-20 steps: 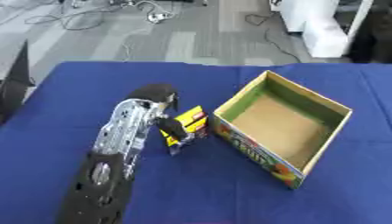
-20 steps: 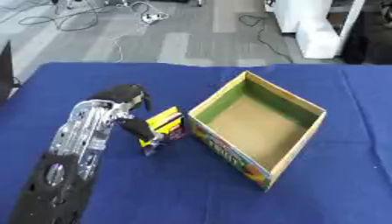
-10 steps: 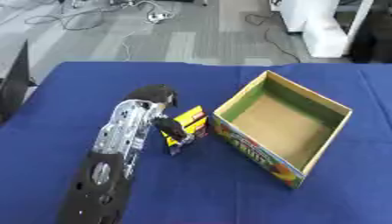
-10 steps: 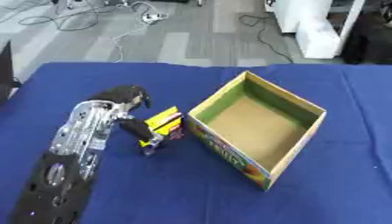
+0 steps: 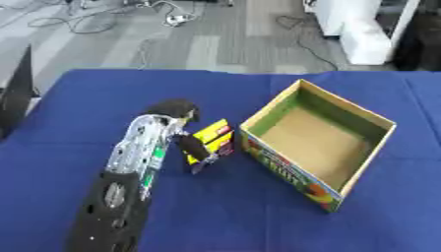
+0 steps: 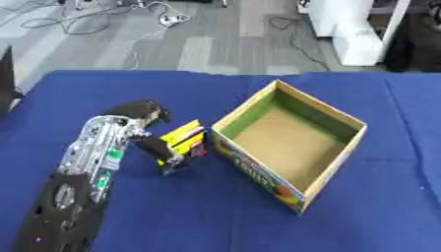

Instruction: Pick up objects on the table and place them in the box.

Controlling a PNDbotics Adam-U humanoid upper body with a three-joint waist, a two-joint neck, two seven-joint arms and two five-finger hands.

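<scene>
the left hand (image 5: 176,125) reaches in from the near left over the blue tabletop (image 5: 258,216), its fingers (image 5: 196,147) open beside a small yellow packet (image 5: 211,139) with some red and dark print. the packet sits just left of the open cardboard box (image 5: 317,142), close to the box's near-left wall but outside it, and it is resting on the cloth. the box is empty, its brown floor bare. the right hand shows in neither view.

the main risk is the short gap to the box: if the hand swings right without rising enough, the packet or the fingers could catch the rim and shove or tip the light box. the hand also looks to be near one end of the packet, so it might pivot or slip out during the lift and fall short on the tabletop.
</scene>
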